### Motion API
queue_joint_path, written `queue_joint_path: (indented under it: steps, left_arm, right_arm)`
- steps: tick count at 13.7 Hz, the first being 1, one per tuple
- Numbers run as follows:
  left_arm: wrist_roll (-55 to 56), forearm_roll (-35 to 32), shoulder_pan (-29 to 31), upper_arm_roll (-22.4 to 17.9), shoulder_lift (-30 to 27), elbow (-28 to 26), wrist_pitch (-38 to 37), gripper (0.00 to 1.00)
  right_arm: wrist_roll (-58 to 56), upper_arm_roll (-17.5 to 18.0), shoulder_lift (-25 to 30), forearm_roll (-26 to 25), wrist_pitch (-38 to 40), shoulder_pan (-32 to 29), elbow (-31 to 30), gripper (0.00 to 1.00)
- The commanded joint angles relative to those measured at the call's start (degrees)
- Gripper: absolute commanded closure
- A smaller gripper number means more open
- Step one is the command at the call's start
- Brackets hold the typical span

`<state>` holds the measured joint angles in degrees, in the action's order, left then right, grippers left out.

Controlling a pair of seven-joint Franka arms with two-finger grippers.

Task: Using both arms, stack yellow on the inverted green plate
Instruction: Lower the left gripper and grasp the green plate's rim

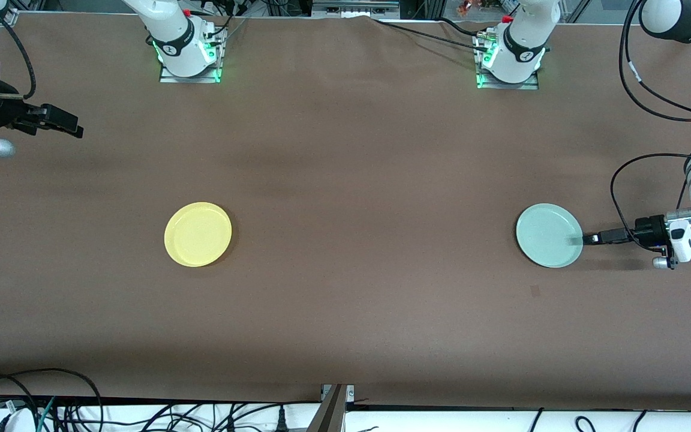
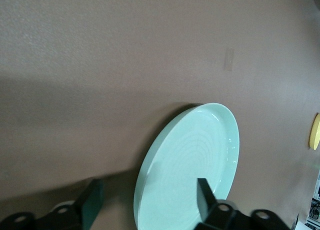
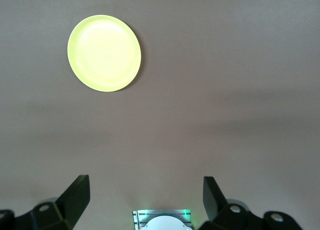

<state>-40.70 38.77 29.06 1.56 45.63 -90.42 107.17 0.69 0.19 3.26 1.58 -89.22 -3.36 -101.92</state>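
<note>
The pale yellow plate [image 1: 198,234] lies rim up on the brown table toward the right arm's end; it also shows in the right wrist view [image 3: 104,53] and at the edge of the left wrist view [image 2: 315,131]. The mint-green plate [image 1: 549,234] lies toward the left arm's end, with faint rings on its face [image 2: 190,165]. My left gripper [image 1: 585,239] is low at the plate's rim and open [image 2: 147,182]. One finger [image 2: 204,192] is over the plate and the other [image 2: 91,197] is outside the rim. My right gripper [image 1: 77,129] is open [image 3: 145,179] and empty, up near the table's edge at its own end.
The two arm bases [image 1: 189,51] [image 1: 510,60] stand along the table edge farthest from the front camera. The right arm's base shows in its wrist view [image 3: 161,220]. Cables [image 1: 51,402] lie off the table's near edge. A small mark [image 1: 535,291] is on the cloth near the green plate.
</note>
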Motion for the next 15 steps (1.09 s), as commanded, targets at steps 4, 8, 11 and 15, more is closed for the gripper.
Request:
queue_joint_path:
  steps: [4,8,11,15]
  left_arm:
    - [-1.6,-1.5,-0.8,0.9,-7.5,-10.0,8.0,0.51]
    - [-1.8,-1.5,-0.9,1.0,-7.5,-10.7,8.9,0.55]
    - [-3.5,-1.5,-0.9,1.0,-7.2,-11.8,10.3,0.57]
    - [-3.6,-2.0,-1.6,1.0,-7.6,-12.3,10.3,0.94]
  right_arm:
    - [0.2,-0.1,0.1,-0.6,-0.5,0.3,-0.5,0.00]
    - [0.2,-0.1,0.0,-0.6,-0.6,0.3,-0.5,0.00]
    - [0.2,-0.1,0.0,-0.6,-0.7,0.3,-0.5,0.00]
    - [0.2,-0.1,0.0,-0.6,-0.8,0.3,-0.9,0.00]
